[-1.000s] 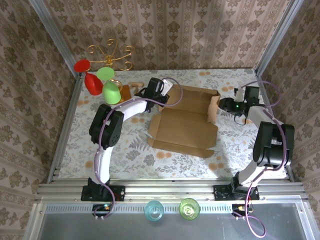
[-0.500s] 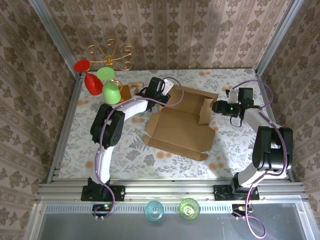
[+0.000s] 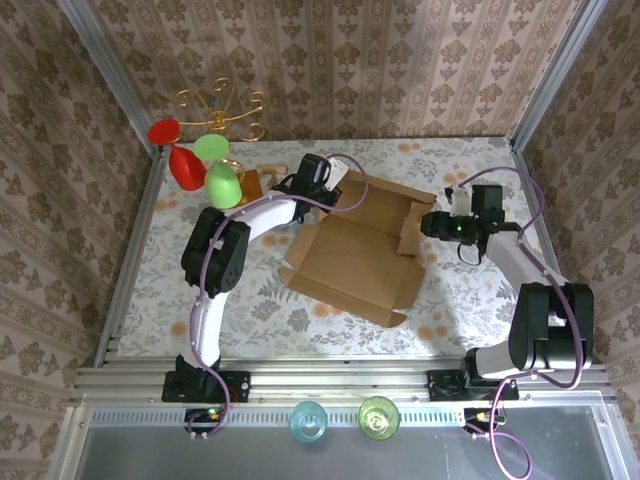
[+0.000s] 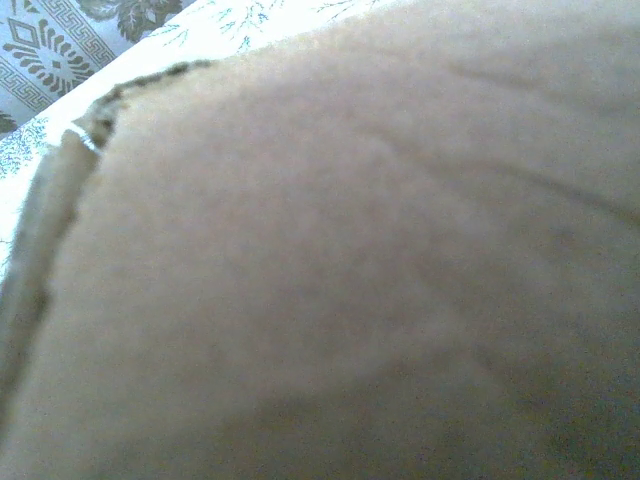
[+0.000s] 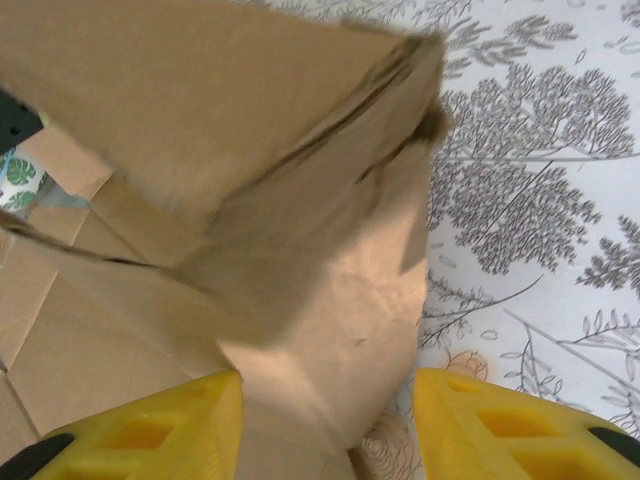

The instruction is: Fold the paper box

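The paper box point(image 3: 350, 262) lies opened out flat in the middle of the table, plain brown cardboard. Its right side flap point(image 3: 412, 228) stands raised. My right gripper point(image 3: 428, 222) is at that flap, and in the right wrist view its yellow fingers point(image 5: 170, 425) straddle the flap point(image 5: 330, 300). The gripper point(image 5: 328, 400) is open, with table showing between the flap and the right finger. My left gripper point(image 3: 335, 188) sits at the box's back left corner. Cardboard point(image 4: 330, 260) lies right against the left wrist camera, hiding the fingers; the gripper appears shut on the back flap.
A gold rack with red and green plastic glasses point(image 3: 205, 160) stands at the back left, with a small wooden board point(image 3: 256, 182) beside it. Two glasses point(image 3: 308, 421) point(image 3: 378, 416) stand below the near rail. Patterned walls close in the table on three sides.
The right gripper has moved left with the raised flap. The box has slid and turned left and toward the near edge. The left gripper has stayed put.
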{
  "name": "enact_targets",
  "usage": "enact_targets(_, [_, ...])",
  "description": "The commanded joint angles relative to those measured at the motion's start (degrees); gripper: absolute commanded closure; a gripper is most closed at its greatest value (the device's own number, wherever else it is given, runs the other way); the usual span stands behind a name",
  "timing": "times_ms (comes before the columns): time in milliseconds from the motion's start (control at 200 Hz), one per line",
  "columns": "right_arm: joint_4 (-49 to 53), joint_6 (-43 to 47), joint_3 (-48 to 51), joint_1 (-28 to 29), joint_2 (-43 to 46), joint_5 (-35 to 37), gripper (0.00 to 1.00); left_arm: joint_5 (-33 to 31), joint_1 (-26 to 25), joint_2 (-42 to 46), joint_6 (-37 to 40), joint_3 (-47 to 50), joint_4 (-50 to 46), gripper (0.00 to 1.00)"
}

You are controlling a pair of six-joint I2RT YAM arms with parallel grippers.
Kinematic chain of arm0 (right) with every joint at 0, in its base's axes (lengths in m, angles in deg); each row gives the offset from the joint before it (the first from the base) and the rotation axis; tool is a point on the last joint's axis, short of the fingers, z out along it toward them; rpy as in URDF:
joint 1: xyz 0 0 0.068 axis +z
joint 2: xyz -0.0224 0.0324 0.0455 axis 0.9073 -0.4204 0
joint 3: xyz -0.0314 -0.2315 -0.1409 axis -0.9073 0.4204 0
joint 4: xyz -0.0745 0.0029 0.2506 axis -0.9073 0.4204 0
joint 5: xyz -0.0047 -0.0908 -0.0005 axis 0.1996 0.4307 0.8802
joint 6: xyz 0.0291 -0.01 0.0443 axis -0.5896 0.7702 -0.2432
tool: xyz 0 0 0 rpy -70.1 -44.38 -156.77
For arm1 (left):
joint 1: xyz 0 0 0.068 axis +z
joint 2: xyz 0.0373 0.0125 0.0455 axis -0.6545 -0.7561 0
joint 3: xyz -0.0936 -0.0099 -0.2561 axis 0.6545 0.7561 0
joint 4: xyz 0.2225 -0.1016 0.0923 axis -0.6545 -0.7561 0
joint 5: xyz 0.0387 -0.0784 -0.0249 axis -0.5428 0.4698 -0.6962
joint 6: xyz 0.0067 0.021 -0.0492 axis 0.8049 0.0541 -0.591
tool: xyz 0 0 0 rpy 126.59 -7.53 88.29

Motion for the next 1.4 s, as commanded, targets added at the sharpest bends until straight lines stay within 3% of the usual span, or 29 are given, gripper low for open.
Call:
enact_targets(0, [1.77, 0.50, 1.42, 1.39, 1.03, 0.22, 0.49, 0.34, -0.66, -2.71, 2.06, -0.44, -5.20, 1.00])
enact_targets(195, [1.34, 0.46, 1.79, 2.78, -0.06, 3.30, 0.45, 0.42, -0.66, -2.61, 2.00, -0.47, -5.38, 1.00])
enact_targets(350, [0.88, 0.63, -0.50, 2.78, -3.22, 4.30, 0.53, 0.44, -0.66, -2.49, 2.15, -0.38, -5.48, 1.00])
enact_targets(715, [-0.08, 0.90, -3.23, 3.47, -6.49, 4.11, 0.56, 0.41, -0.82, -2.35, 2.48, -0.37, -5.58, 1.00])
enact_targets(875, [0.90, 0.90, -4.43, 4.64, -8.13, 8.59, 0.56, 0.36, -0.92, -2.43, 2.69, -0.52, -5.58, 1.00])
enact_targets(1000, [1.33, 0.30, -5.67, 6.42, -9.63, 13.69, 0.62, 0.44, -1.00, -2.62, 2.68, -0.76, -5.67, 1.00])
enact_targets(1225, [2.47, -0.83, -8.40, 9.74, -12.06, 24.22, 0.83, 0.43, -0.96, -2.79, 2.57, -1.05, -5.85, 1.00])
enact_targets(1395, [3.83, -1.73, -9.53, 10.34, -13.02, 27.47, 0.95, 0.35, -0.92, -2.88, 2.57, -1.18, -5.77, 1.00])
